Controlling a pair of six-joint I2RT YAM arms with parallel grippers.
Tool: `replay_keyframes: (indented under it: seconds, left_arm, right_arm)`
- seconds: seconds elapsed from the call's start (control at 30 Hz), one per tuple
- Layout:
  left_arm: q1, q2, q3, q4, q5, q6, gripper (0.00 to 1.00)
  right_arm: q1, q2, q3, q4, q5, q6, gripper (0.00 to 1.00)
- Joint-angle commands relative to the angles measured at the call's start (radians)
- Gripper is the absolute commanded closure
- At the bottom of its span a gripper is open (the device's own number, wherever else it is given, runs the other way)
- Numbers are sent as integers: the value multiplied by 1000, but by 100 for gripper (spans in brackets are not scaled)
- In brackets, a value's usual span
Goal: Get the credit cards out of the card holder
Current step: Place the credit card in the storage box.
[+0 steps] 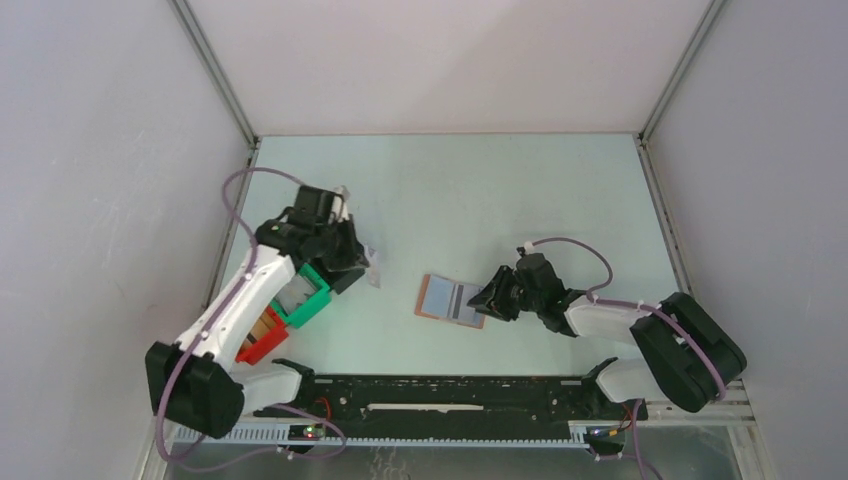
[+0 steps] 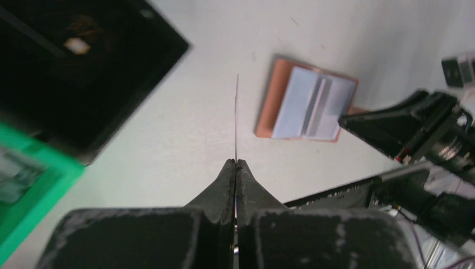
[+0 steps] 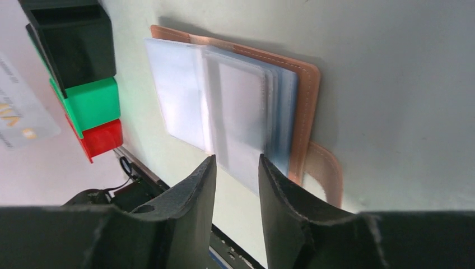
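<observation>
The card holder (image 1: pixel 450 298) lies open on the table, tan outside with pale blue-grey clear sleeves (image 3: pixel 235 95) and a closing tab (image 3: pixel 326 168). My right gripper (image 1: pixel 488 300) is low at its right edge; in the right wrist view it (image 3: pixel 236 161) stands open, and the near edge of a sleeve shows between its fingertips, not pinched. My left gripper (image 2: pixel 236 161) is shut on a thin credit card (image 2: pixel 236 112), seen edge-on there. From above that gripper (image 1: pixel 360 262) hovers left of the holder, over the bins. The same card (image 3: pixel 22 117) shows pale with print at the left of the right wrist view.
A black bin (image 3: pixel 73 39), a green bin (image 1: pixel 303 300) and a red bin (image 1: pixel 258 340) stand in a row at the left, partly under my left arm. A black rail (image 1: pixel 450 390) runs along the near edge. White walls enclose the table.
</observation>
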Motion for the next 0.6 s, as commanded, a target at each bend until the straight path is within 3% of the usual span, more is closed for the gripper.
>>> replay_keyframes:
  seconds: [0.0, 0.3, 0.57]
  left_arm:
    - [155, -137, -3, -104, -24, 29, 100]
    - [494, -282, -19, -179, -90, 48, 100]
    - [628, -255, -105, -95, -149, 50, 100]
  right_arm:
    - [-13, -39, 12, -99, 63, -58, 56]
    - [-54, -71, 31, -131, 32, -113, 51]
    - [-82, -83, 31, -151, 7, -142, 50]
